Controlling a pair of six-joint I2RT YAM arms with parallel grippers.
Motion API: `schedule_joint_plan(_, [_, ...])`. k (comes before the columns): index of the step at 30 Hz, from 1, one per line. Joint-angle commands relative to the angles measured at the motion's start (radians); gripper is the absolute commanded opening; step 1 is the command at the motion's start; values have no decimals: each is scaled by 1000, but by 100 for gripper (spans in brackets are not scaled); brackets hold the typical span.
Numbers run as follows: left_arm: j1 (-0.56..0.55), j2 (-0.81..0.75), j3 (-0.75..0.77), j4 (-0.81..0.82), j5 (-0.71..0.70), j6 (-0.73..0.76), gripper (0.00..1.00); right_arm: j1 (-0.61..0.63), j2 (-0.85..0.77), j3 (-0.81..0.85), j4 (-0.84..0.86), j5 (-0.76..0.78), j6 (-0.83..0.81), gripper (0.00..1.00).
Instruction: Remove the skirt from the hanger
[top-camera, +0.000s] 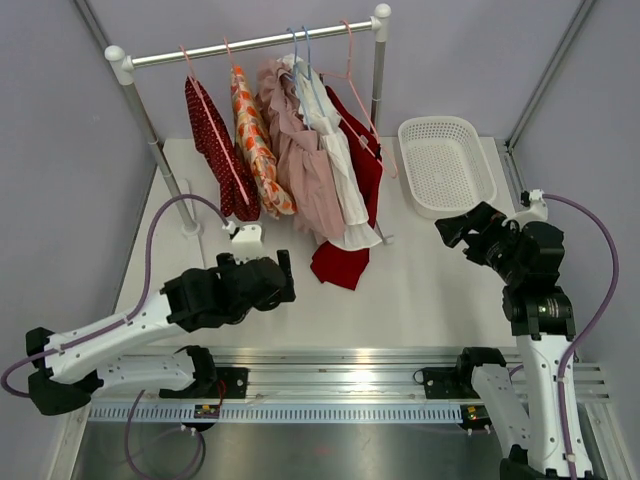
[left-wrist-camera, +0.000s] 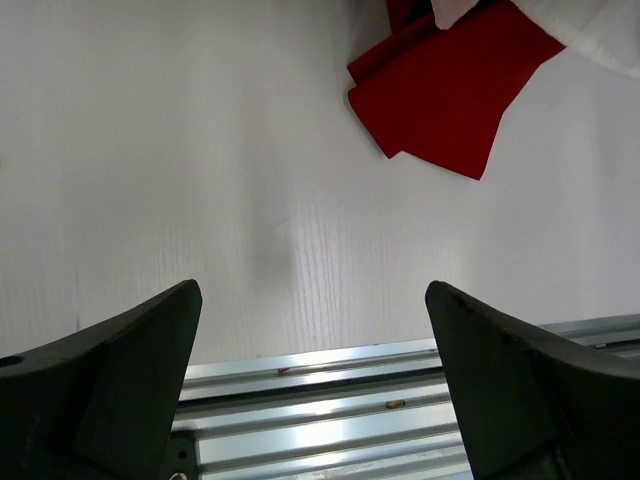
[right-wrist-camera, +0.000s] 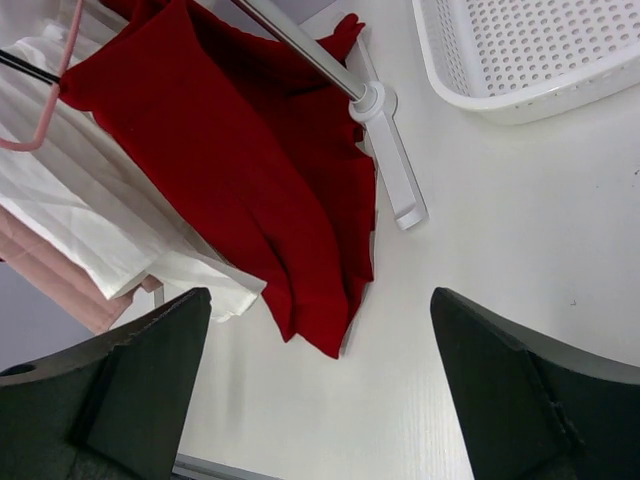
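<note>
Several garments hang on hangers from the rack's rod (top-camera: 250, 45): a dark red dotted one (top-camera: 213, 145), an orange patterned one (top-camera: 257, 145), a pink ruffled skirt (top-camera: 300, 160), a white one (top-camera: 340, 180) and a red one (top-camera: 352, 245) whose hem lies on the table. My left gripper (top-camera: 285, 275) is open and empty, well above the table in front of the rack. My right gripper (top-camera: 458, 228) is open and empty, right of the clothes. The left wrist view shows the red hem (left-wrist-camera: 440, 90). The right wrist view shows the red garment (right-wrist-camera: 250, 180), white cloth (right-wrist-camera: 90, 200) and a pink hanger (right-wrist-camera: 40, 130).
A white perforated basket (top-camera: 404, 150) stands at the back right and also shows in the right wrist view (right-wrist-camera: 530, 100). The rack's right post and foot (right-wrist-camera: 395, 170) stand beside the red garment. A metal rail (top-camera: 340, 380) runs along the near edge.
</note>
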Motion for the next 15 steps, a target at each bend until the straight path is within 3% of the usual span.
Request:
schedule_joint_plan(1, [-43, 15, 148, -205, -117, -58, 99, -4, 59, -5, 75, -38, -14, 100])
schedule_joint_plan(5, [-141, 76, 404, -446, -183, -185, 98, -4, 109, 34, 60, -51, -5, 100])
schedule_joint_plan(7, [-158, 172, 630, -578, -194, -201, 95, -4, 119, 38, 64, -53, -2, 99])
schedule_joint_plan(9, [-207, 247, 816, -576, -197, -118, 89, -4, 116, 36, 63, -41, 0, 100])
schedule_joint_plan(15, [-276, 459, 1191, -508, -276, 99, 91, -4, 128, 39, 58, -32, -3, 99])
